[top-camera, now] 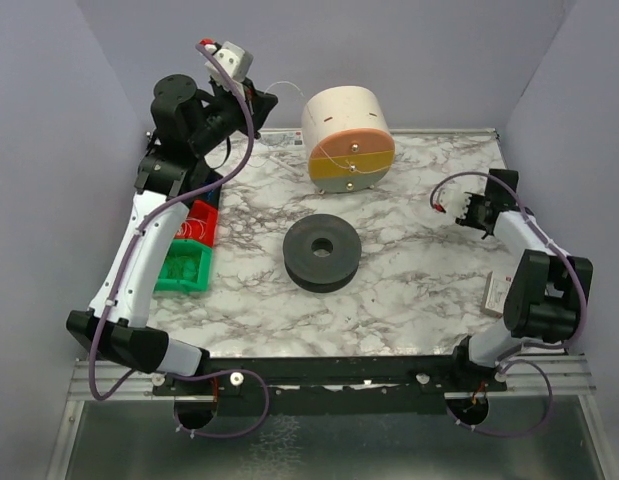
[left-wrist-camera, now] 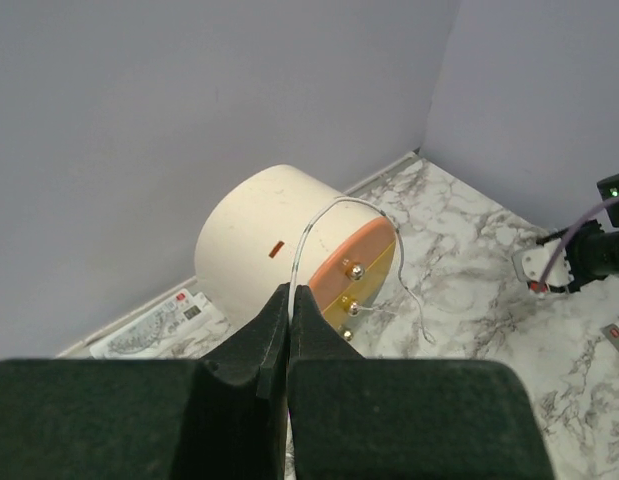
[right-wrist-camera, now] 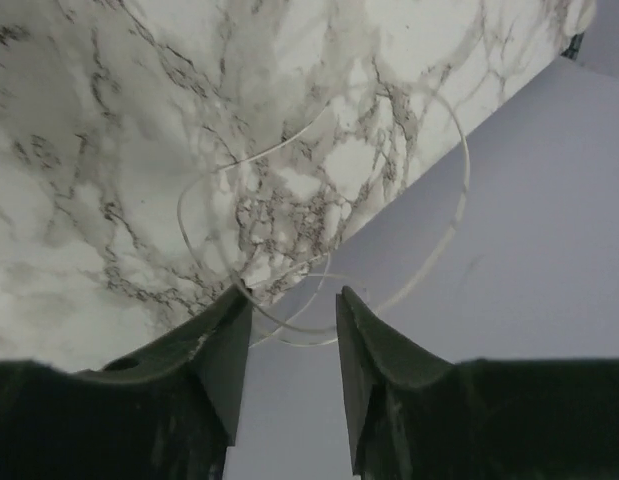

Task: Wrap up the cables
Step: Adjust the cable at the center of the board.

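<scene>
One cable (left-wrist-camera: 302, 245) tight in left hand (left-wrist-camera: 290, 292); right hand (right-wrist-camera: 291, 300) spread, pale loop (right-wrist-camera: 182, 212) between.

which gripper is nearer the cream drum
Left. The left gripper is just left of the drum, pinching a cable; the right gripper sits farther off, to its near-right.

My top view hangs above and behind the arm bases, looking down over the whole desk (top-camera: 429, 260). The left wrist camera looks past the left end effector (left-wrist-camera: 289, 297) toward the back corner and the drum (left-wrist-camera: 254, 235). Both views share that drum and the right arm (left-wrist-camera: 589, 250). The right wrist camera sits close over the desk edge, looking past the right end effector (right-wrist-camera: 289, 300) at marble and wall (right-wrist-camera: 519, 250).
</scene>
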